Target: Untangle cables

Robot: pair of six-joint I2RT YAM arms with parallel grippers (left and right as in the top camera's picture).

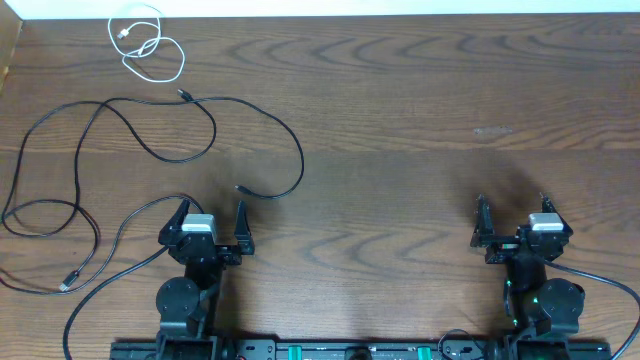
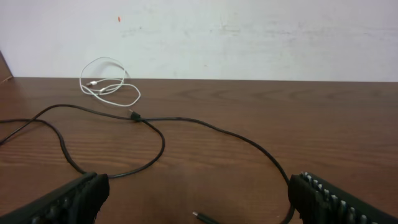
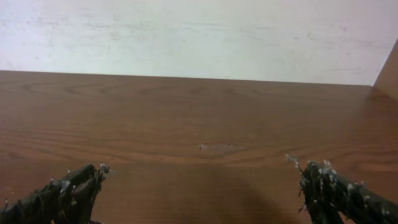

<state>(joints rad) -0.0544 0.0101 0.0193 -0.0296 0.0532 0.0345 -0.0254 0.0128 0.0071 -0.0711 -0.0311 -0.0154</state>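
A short white cable lies coiled at the far left corner, apart from the black ones; the left wrist view shows the white cable near the wall. Long black cables loop and cross over the left half of the table, with one plug end just ahead of my left gripper. In the left wrist view that plug end lies between the wide-apart fingers of the left gripper, which is open and holds nothing. My right gripper, seen as the right gripper in its wrist view, is open over bare wood.
More black cable runs toward the left table edge and ends in a plug. Thicker arm cords trail from both wrists, just behind the grippers. A pale scuff marks the wood on the right. A white wall backs the table.
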